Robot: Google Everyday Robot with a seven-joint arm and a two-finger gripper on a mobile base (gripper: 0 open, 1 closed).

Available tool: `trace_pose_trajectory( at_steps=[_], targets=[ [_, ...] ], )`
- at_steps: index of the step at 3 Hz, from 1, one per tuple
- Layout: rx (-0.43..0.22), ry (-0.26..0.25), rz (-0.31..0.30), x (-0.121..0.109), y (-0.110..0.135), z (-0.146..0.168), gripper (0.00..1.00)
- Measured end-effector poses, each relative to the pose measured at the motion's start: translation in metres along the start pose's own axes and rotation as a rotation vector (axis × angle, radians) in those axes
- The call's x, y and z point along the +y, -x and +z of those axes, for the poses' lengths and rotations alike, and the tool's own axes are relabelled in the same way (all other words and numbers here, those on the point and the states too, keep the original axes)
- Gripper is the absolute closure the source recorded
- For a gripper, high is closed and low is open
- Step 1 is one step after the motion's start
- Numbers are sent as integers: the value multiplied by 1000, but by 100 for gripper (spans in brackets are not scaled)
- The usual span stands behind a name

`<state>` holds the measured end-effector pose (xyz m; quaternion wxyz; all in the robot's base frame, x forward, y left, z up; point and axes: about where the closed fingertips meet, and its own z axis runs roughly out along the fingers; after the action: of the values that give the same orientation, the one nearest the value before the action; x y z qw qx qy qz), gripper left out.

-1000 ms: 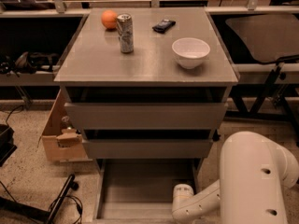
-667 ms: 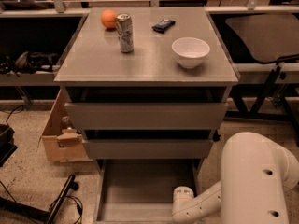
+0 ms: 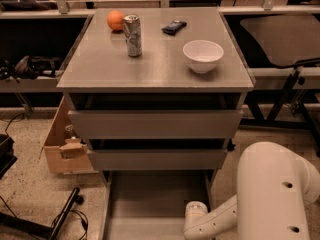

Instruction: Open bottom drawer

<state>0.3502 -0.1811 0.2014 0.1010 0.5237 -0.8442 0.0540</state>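
a robotics lab or workshop: grey cabinet (image 3: 160, 66) on speckled floor (image 3: 30, 184), metal-framed benches (image 3: 280, 72) behind, loose cables (image 3: 67, 218), a cardboard box (image 3: 56, 146); the robot arm (image 3: 270, 194) ends with its gripper below the bottom edge.

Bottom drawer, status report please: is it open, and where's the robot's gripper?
Gripper out of sight, below the picture edge past the arm at the drawer's right. Bottom drawer pulled out, inside showing. Cardboard box on the left, apart from it.

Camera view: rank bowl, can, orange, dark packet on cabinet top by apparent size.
1. white bowl
2. can
3. orange and dark packet: about equal, both farther back, so unranked.
The hand is out of frame, below the arm over the open bottom drawer.
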Motion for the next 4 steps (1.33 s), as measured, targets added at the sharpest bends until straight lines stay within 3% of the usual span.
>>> trace_pose_trajectory(
  at_steps=[1, 4],
  targets=[
    [0, 0, 0, 0, 0, 0, 82],
    [-4, 0, 5, 0, -4, -4, 13]
  ],
)
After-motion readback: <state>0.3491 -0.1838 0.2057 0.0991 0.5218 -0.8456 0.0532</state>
